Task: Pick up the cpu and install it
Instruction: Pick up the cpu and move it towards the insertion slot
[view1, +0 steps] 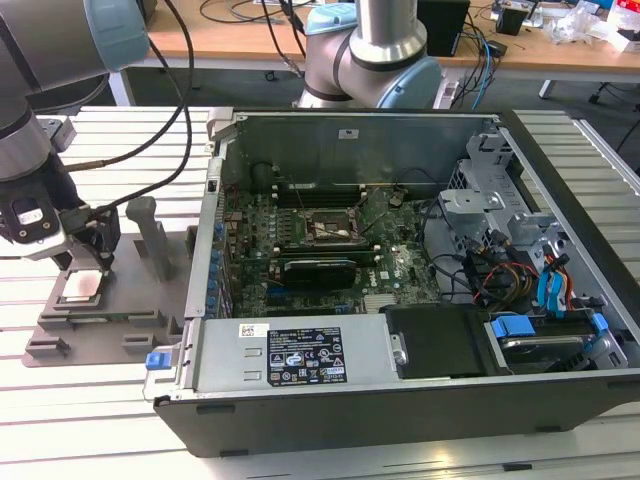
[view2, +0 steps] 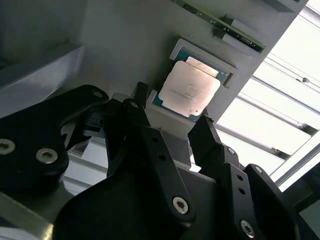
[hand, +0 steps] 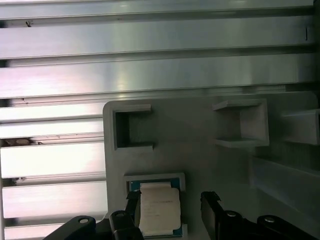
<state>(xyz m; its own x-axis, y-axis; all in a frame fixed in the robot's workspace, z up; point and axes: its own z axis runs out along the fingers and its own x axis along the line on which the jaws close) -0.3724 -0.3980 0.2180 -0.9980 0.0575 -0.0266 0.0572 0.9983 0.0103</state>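
Note:
The cpu (view1: 82, 288) is a small square chip with a silvery top. It lies flat in a pocket of the grey fixture tray (view1: 130, 315), at the exterior view's left, outside the computer case. My gripper (view1: 100, 258) hangs just above it, open. In both wrist views the cpu (view2: 192, 87) (hand: 159, 210) sits in its pocket, and the black fingers (view2: 137, 107) (hand: 212, 207) stand apart on either side of it, holding nothing. The motherboard's socket (view1: 330, 230) lies inside the open case, and I cannot tell what is in it.
The open computer case (view1: 400, 400) fills the exterior view's middle and right, with its wall between the tray and the motherboard. Upright grey posts (view1: 150, 235) rise from the tray beside the gripper. Cables (view1: 150, 130) run along the arm. Everything stands on a slatted aluminium table (view1: 60, 400).

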